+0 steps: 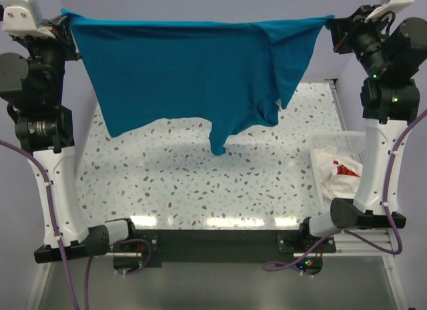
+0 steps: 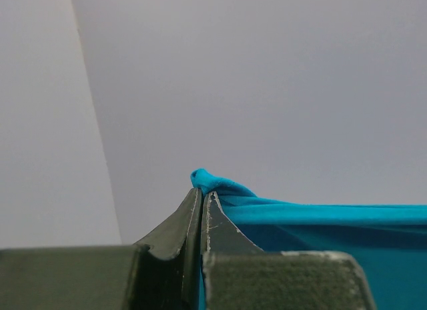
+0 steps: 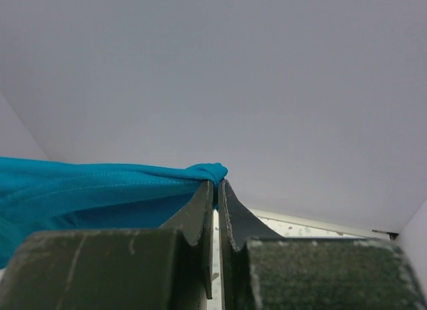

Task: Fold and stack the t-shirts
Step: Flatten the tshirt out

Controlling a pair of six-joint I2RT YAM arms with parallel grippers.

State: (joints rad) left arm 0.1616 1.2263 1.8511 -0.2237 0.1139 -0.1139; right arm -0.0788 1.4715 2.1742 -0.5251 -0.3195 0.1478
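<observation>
Teal-blue soft cloth t-shirt (image 1: 180, 70) hangs stretched above the speckled table (image 1: 200, 183), left gripper (image 2: 203, 193) and right gripper (image 3: 217, 185) each clamped on a top corner (probably to spread it flat for folding)

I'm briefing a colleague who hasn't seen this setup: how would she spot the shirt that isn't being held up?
On the speckled table, look to the right edge, where a white mesh basket sits. The crumpled white t-shirt with red marks lies inside it; unlike the teal-blue t-shirt stretched in the air between the left gripper and right gripper, it is bunched and unheld.
</observation>
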